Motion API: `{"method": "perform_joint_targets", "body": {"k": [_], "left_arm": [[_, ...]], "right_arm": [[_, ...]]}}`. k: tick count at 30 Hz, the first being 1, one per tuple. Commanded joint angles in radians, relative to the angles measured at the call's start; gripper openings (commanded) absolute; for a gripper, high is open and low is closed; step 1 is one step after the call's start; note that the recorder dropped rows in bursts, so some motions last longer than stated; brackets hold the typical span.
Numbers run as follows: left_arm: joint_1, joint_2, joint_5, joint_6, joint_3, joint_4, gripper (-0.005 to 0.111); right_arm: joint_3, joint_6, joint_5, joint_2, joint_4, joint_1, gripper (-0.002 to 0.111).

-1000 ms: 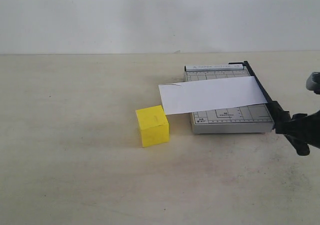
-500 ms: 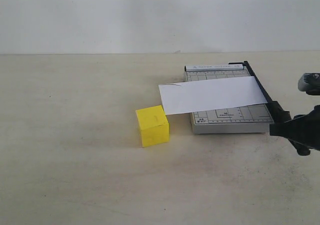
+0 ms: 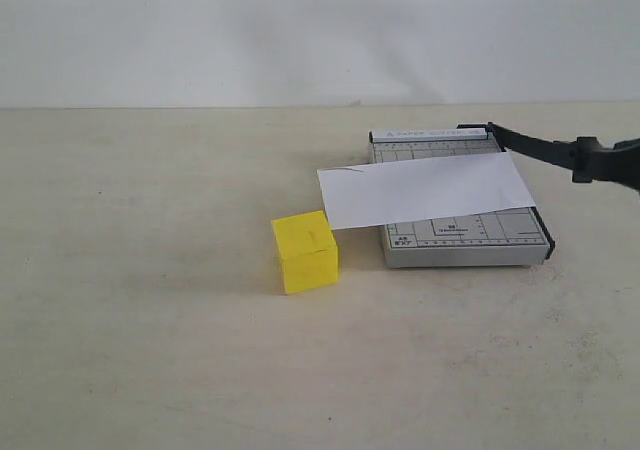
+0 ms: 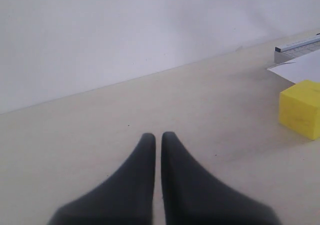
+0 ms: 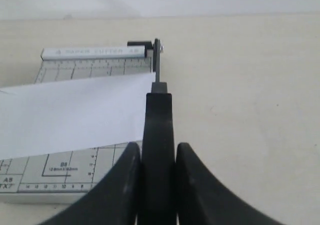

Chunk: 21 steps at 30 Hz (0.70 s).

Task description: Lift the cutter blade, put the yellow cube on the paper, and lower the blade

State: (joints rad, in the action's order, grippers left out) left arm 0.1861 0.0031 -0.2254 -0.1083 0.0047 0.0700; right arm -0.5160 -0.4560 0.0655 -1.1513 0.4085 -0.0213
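Exterior view: clamps right gripper (image 3: 612,162) on raised thin black cutter blade (image 3: 535,148); left gripper (image 4: 156,137) closed; bright yellow cube (image 3: 305,252) unplaced beside white paper (image 3: 425,190).

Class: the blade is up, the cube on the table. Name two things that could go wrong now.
The right gripper pinches the cutter blade only at its handle end; a slip could drop it onto the paper.
The paper overhangs the trimmer base beside the yellow cube; grasping the cube may nudge it.
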Motion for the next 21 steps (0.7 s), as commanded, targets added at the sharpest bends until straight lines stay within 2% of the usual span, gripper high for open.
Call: {"method": "perform_joint_targets", "body": {"k": [1, 16, 19, 21], "left_arm": [[-0.001, -0.003, 0.017, 0.003, -0.005, 0.002, 0.004], [-0.001, -0.003, 0.017, 0.003, -0.005, 0.002, 0.004], [-0.001, -0.003, 0.017, 0.003, -0.005, 0.002, 0.004], [-0.001, -0.003, 0.017, 0.003, -0.005, 0.002, 0.004]], "right_arm": [[0.002, -0.004, 0.015, 0.093, -0.012, 0.021, 0.0], [0.002, -0.006, -0.102, 0.094, -0.012, 0.021, 0.001], [0.002, -0.006, -0.102, 0.094, -0.012, 0.021, 0.017], [0.002, -0.006, -0.102, 0.094, -0.012, 0.021, 0.035]]}}
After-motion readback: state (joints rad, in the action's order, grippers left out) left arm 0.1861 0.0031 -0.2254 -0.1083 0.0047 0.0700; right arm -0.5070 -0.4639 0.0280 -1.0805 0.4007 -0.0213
